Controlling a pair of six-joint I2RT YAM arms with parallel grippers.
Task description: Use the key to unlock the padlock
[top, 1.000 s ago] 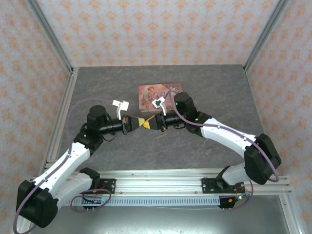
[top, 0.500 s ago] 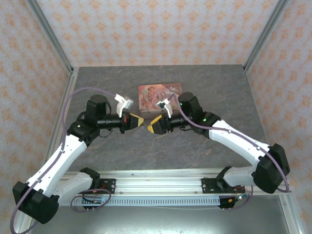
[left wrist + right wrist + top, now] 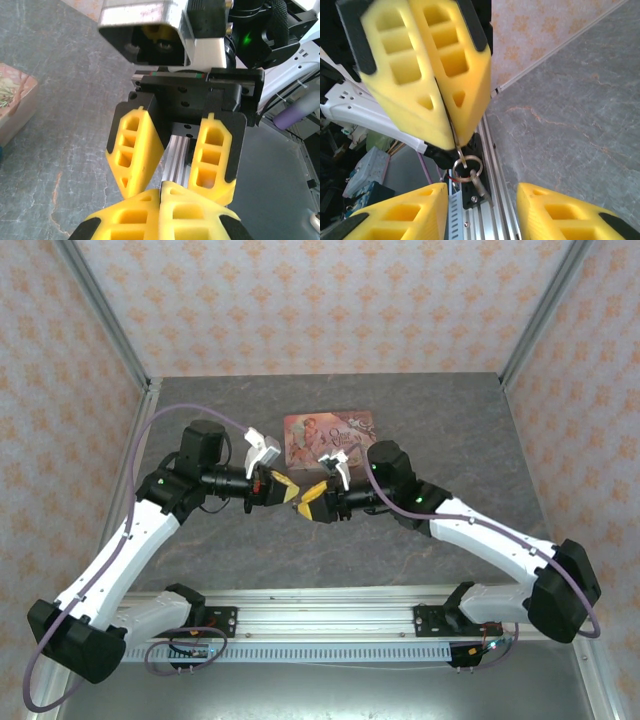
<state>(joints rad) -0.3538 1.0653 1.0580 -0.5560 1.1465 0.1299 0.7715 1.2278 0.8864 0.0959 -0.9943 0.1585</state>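
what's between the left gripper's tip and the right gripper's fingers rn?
Right wrist view: a small metal ring hangs in that gap from a thin metal piece, likely the key, pinched in the shut left gripper. The right gripper is open below.

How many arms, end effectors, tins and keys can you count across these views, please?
Arms: 2 (left arm, right arm)
End effectors: 2 (left end effector, right end effector)
Tins: 1 (pink tin)
Keys: 1 (key, pinched in the left end effector)
Total: 6
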